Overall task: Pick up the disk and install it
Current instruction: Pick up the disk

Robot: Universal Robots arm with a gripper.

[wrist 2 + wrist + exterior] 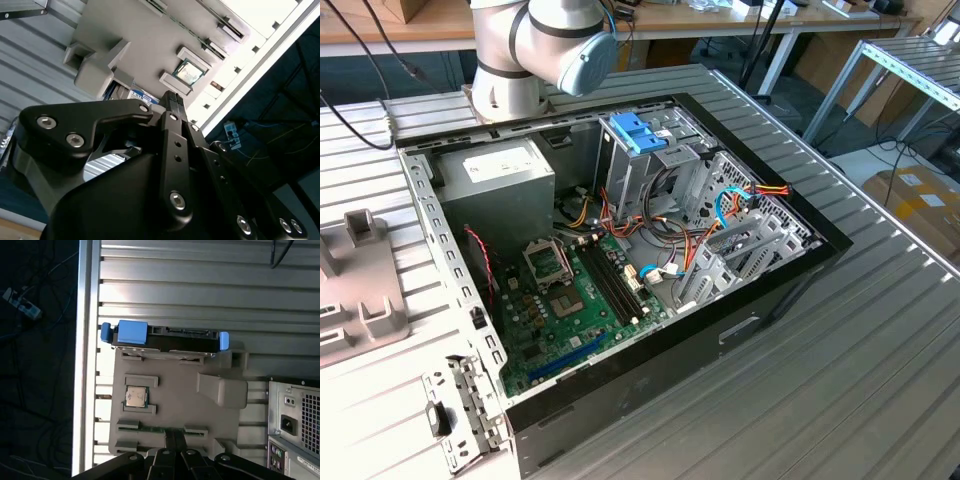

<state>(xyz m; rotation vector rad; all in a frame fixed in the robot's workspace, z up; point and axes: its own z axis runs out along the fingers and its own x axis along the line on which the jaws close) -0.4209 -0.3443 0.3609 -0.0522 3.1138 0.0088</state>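
Ribbed aluminium table (840, 380) carrying open black computer case (650, 370), black blue-railed rectangular disk (165, 340) lying against grey plastic fixture tray (170, 390), black gripper (175, 435) pointing down over tray, jaws together, nothing held

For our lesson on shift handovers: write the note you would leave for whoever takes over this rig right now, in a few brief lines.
Gripper: shut, holding nothing, hovering over the grey tray, apart from the disk.
The disk sits at the tray's edge on the slatted table, outside the computer case.
Done: nothing that shows; the case lies open.
Left: the disk is not yet picked up or installed.
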